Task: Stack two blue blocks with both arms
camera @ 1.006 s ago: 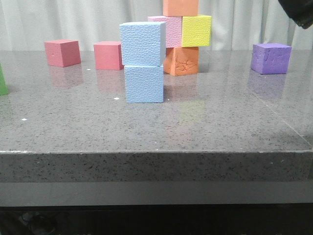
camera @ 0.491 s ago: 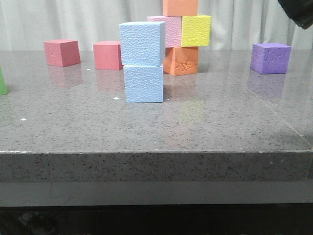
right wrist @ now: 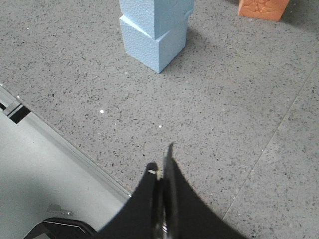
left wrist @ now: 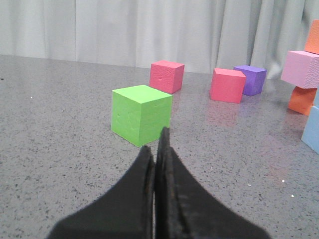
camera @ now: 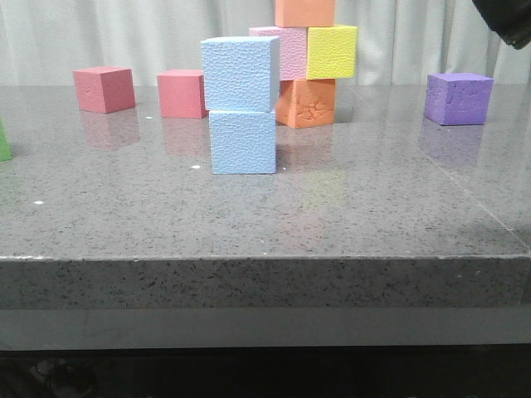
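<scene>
Two sky-blue blocks stand stacked in the middle of the table: the upper blue block (camera: 240, 75) rests on the lower blue block (camera: 242, 143), slightly twisted and overhanging to the left. The stack also shows in the right wrist view (right wrist: 156, 31), and its edge in the left wrist view (left wrist: 312, 130). My left gripper (left wrist: 155, 142) is shut and empty, low over the table near a green cube (left wrist: 141, 114). My right gripper (right wrist: 162, 162) is shut and empty, above the table's front edge, apart from the stack. Only a black bit of the right arm (camera: 508, 18) shows in the front view.
Behind the stack stands a tower of orange (camera: 306, 103), pink (camera: 290, 51), yellow (camera: 332, 51) and orange (camera: 305, 12) cubes. Two red cubes (camera: 104, 89) (camera: 182, 93) sit at the back left, a purple cube (camera: 458, 98) at the back right. A green cube's edge (camera: 4, 141) shows at the far left.
My left gripper has come down; nothing else has moved apart from a slight shift of the whole view; the blue stack stands as before.
</scene>
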You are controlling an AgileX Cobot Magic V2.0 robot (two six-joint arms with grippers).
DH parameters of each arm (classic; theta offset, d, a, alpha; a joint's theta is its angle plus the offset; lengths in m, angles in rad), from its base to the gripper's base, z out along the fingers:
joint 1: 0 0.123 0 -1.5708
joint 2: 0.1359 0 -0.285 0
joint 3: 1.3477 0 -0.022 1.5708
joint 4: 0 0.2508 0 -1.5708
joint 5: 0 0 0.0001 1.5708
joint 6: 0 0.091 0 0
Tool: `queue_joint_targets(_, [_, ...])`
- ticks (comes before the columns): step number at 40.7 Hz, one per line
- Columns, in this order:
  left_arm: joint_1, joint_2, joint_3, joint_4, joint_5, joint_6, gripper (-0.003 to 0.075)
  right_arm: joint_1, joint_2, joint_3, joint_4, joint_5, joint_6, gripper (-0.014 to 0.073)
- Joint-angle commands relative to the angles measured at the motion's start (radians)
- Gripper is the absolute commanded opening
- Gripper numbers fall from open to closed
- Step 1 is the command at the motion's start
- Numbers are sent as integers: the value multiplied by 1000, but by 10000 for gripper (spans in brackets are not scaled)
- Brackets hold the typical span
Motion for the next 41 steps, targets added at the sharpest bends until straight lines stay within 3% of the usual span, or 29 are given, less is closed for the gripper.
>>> queue_joint_targets(1, [3, -24, 38, 7, -90, 12, -18, -8, -13, -27, 5, -57, -5, -69])
queue_joint_targets(9, [57, -24, 38, 7, -89, 12, -18, -8, -13, -27, 5, -57, -5, -69])
queue_joint_targets(41, [57, -22, 38, 7, -89, 12, -18, -8, -13, -27, 5, -57, -5, -69])
